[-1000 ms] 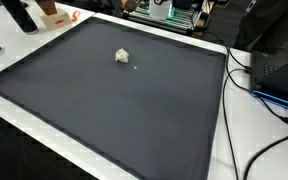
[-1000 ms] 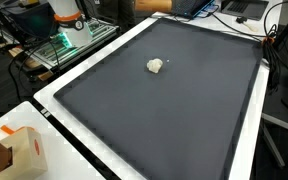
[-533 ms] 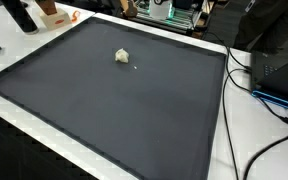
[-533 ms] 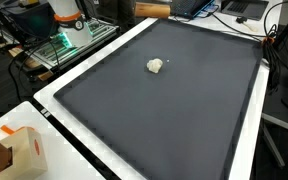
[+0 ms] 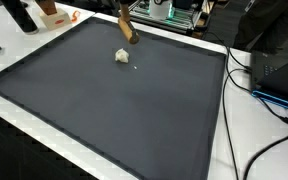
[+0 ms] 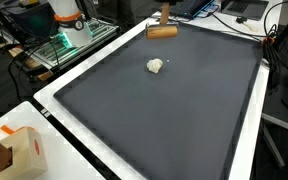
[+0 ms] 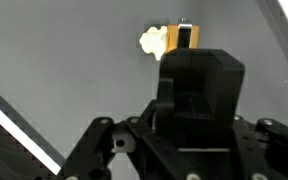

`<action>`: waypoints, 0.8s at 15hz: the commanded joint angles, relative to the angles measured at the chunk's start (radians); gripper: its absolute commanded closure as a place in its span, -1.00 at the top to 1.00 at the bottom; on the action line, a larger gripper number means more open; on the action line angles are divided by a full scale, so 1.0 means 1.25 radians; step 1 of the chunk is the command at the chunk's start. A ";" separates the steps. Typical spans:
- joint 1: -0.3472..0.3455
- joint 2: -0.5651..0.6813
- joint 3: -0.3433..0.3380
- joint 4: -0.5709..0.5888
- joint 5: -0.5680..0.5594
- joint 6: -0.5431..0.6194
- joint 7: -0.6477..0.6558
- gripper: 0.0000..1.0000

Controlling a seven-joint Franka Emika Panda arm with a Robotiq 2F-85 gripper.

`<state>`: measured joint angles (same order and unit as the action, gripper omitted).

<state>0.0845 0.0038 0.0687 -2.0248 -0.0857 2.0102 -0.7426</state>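
Over the far edge of the dark mat (image 5: pixel 104 110), your gripper (image 7: pixel 194 80) hovers with a wooden tool (image 6: pixel 162 31) at its tip. Its jaws are partly open, closed on the tool. A crumpled white lump (image 5: pixel 122 56) lies on the mat near the tool.

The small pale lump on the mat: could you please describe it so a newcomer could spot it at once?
A large dark mat covers most of the white table. Near its far edge, beside a brown wooden tool, lies a crumpled off-white lump. Apart from a tiny speck beside it, nothing else on the mat is pale.
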 commanded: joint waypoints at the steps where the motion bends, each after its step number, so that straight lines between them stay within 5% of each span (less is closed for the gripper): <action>1: -0.001 -0.031 0.005 -0.092 -0.012 0.110 -0.068 -0.52; 12: -0.008 -0.027 0.000 -0.208 -0.017 0.223 -0.110 -0.52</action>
<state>0.0819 0.0011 0.0716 -2.2376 -0.0884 2.2589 -0.8572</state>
